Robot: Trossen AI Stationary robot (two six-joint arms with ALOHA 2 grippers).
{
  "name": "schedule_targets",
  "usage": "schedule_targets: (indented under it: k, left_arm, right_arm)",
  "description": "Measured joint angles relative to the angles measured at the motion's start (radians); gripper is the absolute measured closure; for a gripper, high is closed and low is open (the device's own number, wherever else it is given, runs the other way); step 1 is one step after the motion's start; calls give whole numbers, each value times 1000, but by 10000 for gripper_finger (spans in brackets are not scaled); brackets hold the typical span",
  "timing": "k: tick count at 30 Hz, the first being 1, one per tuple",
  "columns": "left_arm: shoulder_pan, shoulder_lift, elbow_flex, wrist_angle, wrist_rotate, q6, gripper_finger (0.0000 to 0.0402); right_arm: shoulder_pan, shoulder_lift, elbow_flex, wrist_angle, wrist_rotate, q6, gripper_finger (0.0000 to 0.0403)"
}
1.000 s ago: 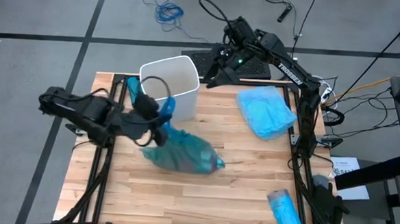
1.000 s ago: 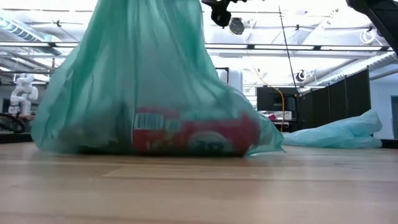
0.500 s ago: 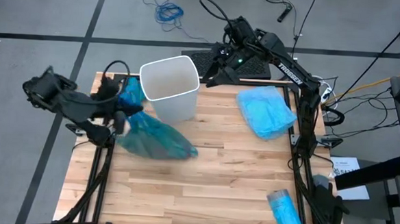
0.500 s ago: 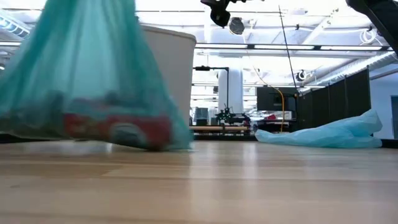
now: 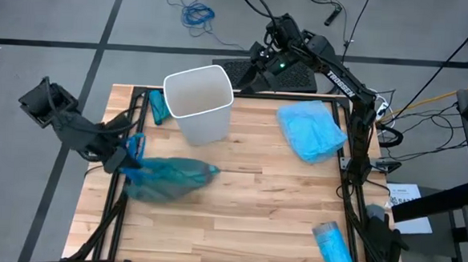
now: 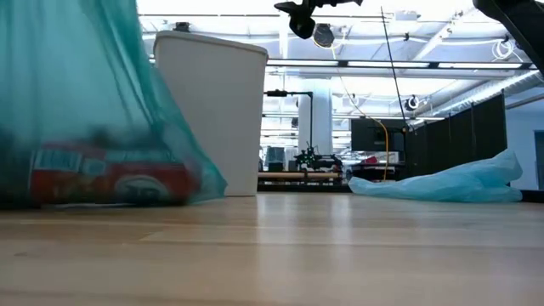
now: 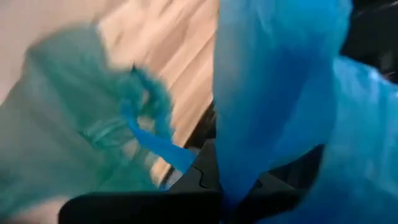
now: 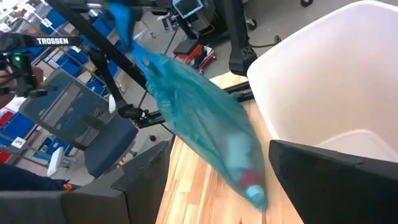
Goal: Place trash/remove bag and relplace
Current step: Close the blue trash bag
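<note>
Writing first: "TROSSEN" in white on my right arm, readable in the right wrist view on a dark bar at far left. Red-and-white labelled bottle (image 6: 110, 174) shows thru the bag film in low view, lying on its side; label text too blurred to read.

My left gripper (image 5: 123, 153) is clamped shut on the gathered neck of the teal trash bag (image 5: 167, 178), at the table's left edge. Bag body trails from my fingers toward table centre, hanging from my raised gripper w/ the trash inside. Apart from the bottle I can't make out the other bits thru the plastic. In the left wrist view the blue-teal film bunches right up against my fingers, so the grip pt itself is mostly covered.

White bin (image 5: 198, 101) stands upright behind the bag, near but apart, no liner in it.

My right gripper (image 5: 249, 77) hangs off the table's back edge just behind the bin, jaws spread wide, holding nothing.

Loose blue bag pile (image 5: 311, 129) lies on the right side of the table (image 5: 278, 205), well apart from the full bag. Small folded blue bag (image 5: 332, 243) at the front right edge.
</note>
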Motion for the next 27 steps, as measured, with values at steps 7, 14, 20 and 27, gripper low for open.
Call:
schedule_targets:
  k: [7,14,20,27]
  left_arm:
    - [-85,-17,-3,-66,131,-252,402]
    - [-191,-21,-3,-44,382,-515,402]
    - [-250,-35,-3,-64,303,-574,402]
    - [-254,-47,-54,-68,93,-402,402]
  right_arm:
    - [0,0,0,-3,0,29,133]
    - [0,1,0,-39,-2,34,133]
    - [0,1,0,-38,-2,24,133]
    - [8,1,0,-38,3,17,133]
